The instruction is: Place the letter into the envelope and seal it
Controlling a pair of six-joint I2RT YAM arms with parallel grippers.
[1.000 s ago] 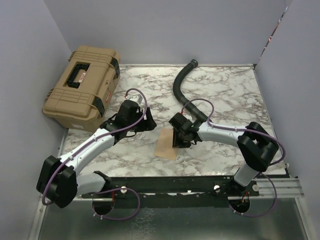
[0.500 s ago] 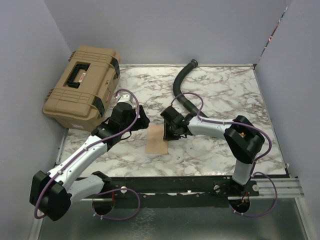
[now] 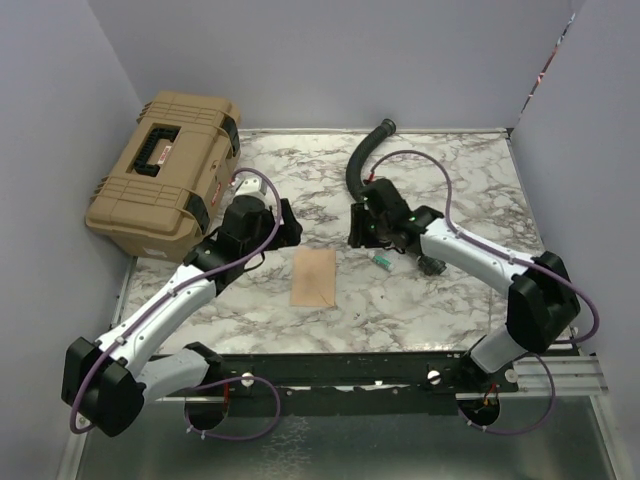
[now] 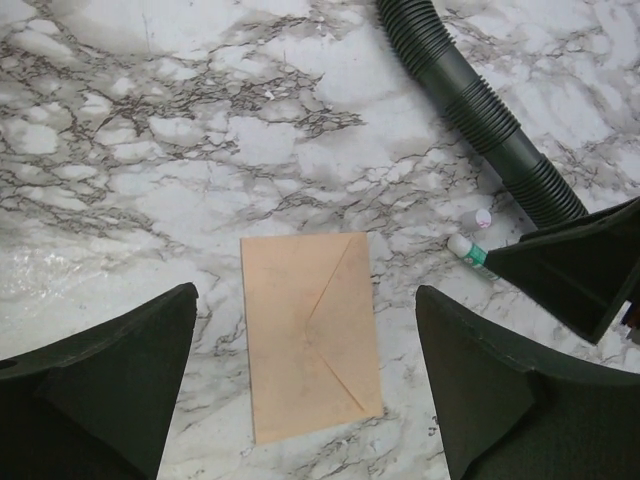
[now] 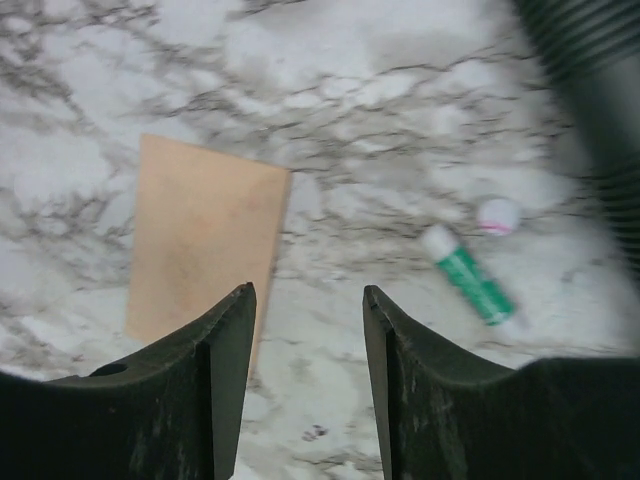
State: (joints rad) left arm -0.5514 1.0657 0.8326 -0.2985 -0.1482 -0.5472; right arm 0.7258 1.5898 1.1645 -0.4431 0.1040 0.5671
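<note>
Flat on the marble table [image 3: 450, 180] lies the envelope [image 3: 313, 278], near the middle and toward the arms' bases, one short edge pointing at the bases. In the left wrist view its triangular flap is folded down against its back, the creases meeting near the centre; whether it is glued shut cannot be told, and only kraft-brown paper shows. Neither arm touches it. The left gripper [image 3: 288, 228] hovers just beyond its far left corner with its fingers [image 4: 110, 390] spread wide and nothing between them, the envelope showing in the gap. The right gripper [image 3: 362, 225] hangs off the far right corner, its fingers [image 5: 225, 400] parted too, holding nothing. To the right of the envelope, apart from it, lies a green-and-white glue stick [image 3: 381, 261] on its side, with a small round white cap [image 4: 483, 217] just beside its tip. Farther back a black ribbed hose [image 3: 362, 165] curves across the table toward the rear wall, passing near the right gripper. At the far left corner a tan hard case [image 3: 165, 175] with black latches and a black handle rests closed, partly overhanging the table's edge.
</note>
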